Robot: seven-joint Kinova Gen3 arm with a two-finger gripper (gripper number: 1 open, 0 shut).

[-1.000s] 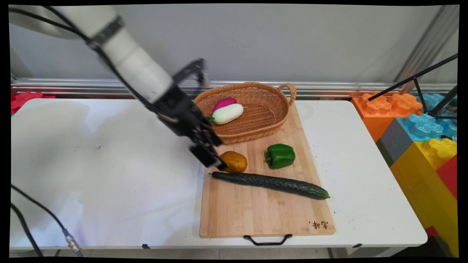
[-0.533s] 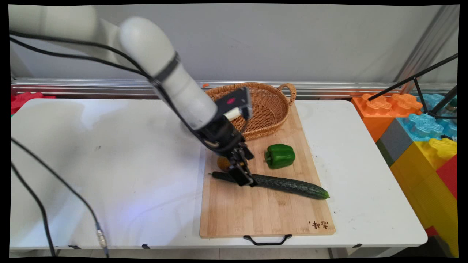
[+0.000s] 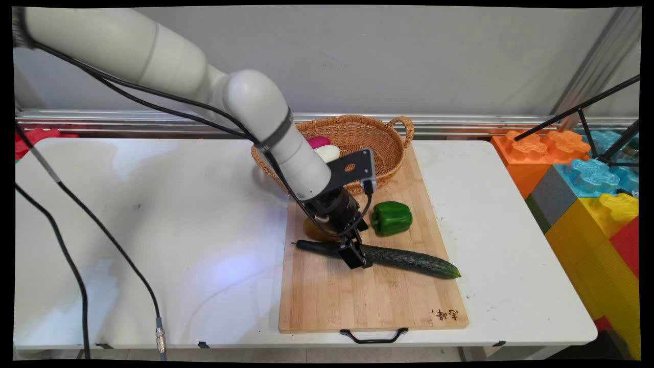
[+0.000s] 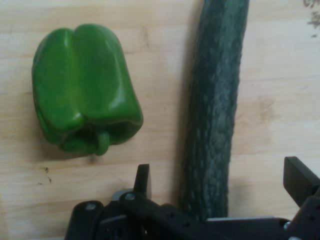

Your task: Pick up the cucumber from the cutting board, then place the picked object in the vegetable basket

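Observation:
My black gripper hangs low over the wooden cutting board, open, straddling the left part of a long dark cucumber. In the hand view the cucumber runs up between my fingers, one on each side, and the gripper has not closed on it. A green bell pepper lies just left of the cucumber there; in the main view the pepper sits right of my wrist. A brown potato is mostly hidden behind the hand.
A wicker basket stands at the board's far end, with a pink and a white vegetable showing inside behind the arm. Coloured toy blocks are stacked beyond the table's right edge. Black cables hang over the left of the table.
The arm has swung right and down from beside the potato to the cucumber. The gripper now sits lower, with its fingers around the cucumber's left part.

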